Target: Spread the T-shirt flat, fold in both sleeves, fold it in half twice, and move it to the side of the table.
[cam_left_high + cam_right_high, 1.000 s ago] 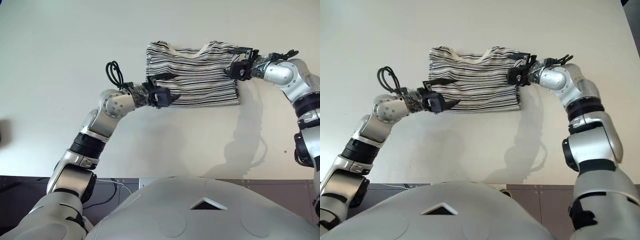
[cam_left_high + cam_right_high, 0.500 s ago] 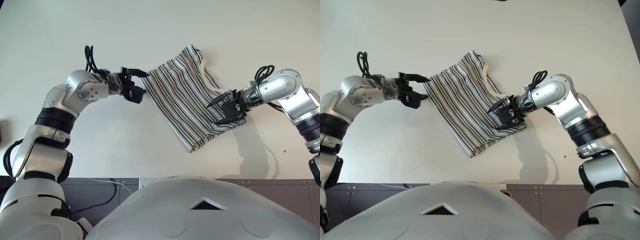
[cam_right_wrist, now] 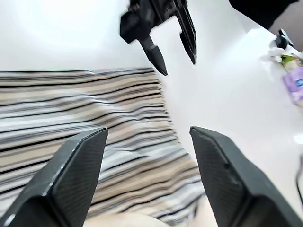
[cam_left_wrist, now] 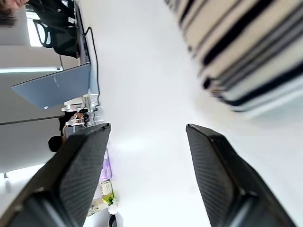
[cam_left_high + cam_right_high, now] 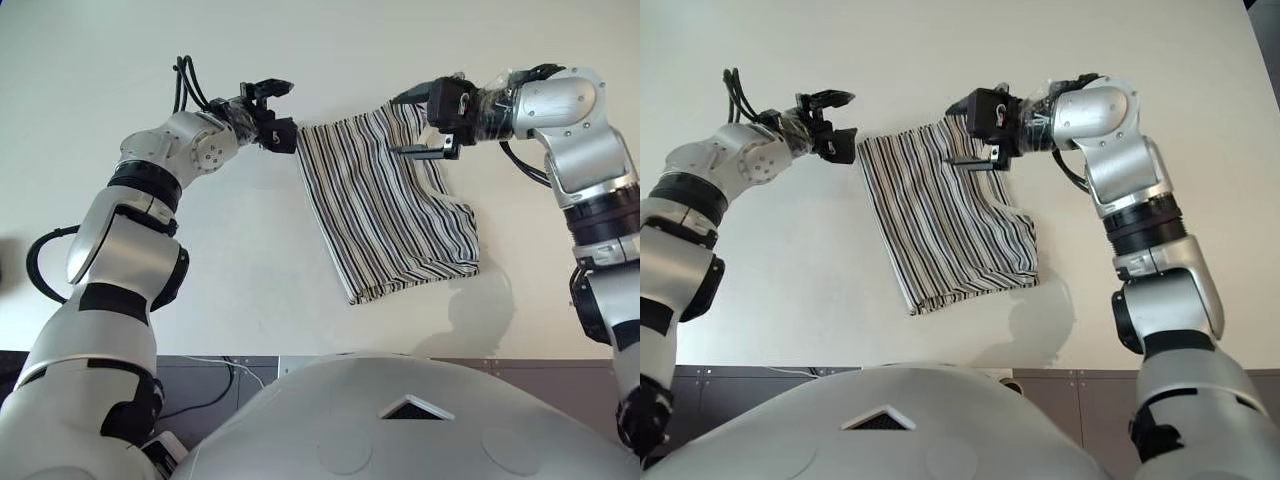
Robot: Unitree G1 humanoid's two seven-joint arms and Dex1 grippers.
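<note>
The striped T-shirt (image 5: pixel 385 210) lies folded into a long rectangle on the white table (image 5: pixel 120 240), running from the far middle toward the near right. My left gripper (image 5: pixel 272 112) is open just off the shirt's far left corner, and the left wrist view shows that corner (image 4: pixel 246 52) beyond its spread fingers (image 4: pixel 80 175). My right gripper (image 5: pixel 418 122) is open and hovers over the shirt's far end by the collar. In the right wrist view the stripes (image 3: pixel 94 123) pass below its fingers (image 3: pixel 227 179), with the left gripper (image 3: pixel 161 28) farther off.
The table's near edge (image 5: pixel 250 352) runs just below the shirt's near end. Bare tabletop stretches to the left and far side. A black cable (image 5: pixel 45 265) loops by my left arm. Small bottles (image 3: pixel 293 71) stand at the table's far side.
The folded shirt has turned from lying crosswise to lying slantwise, nearly lengthwise. My right gripper swung from the shirt's near right edge to its far end; my left gripper moved farther away, staying at the corner.
</note>
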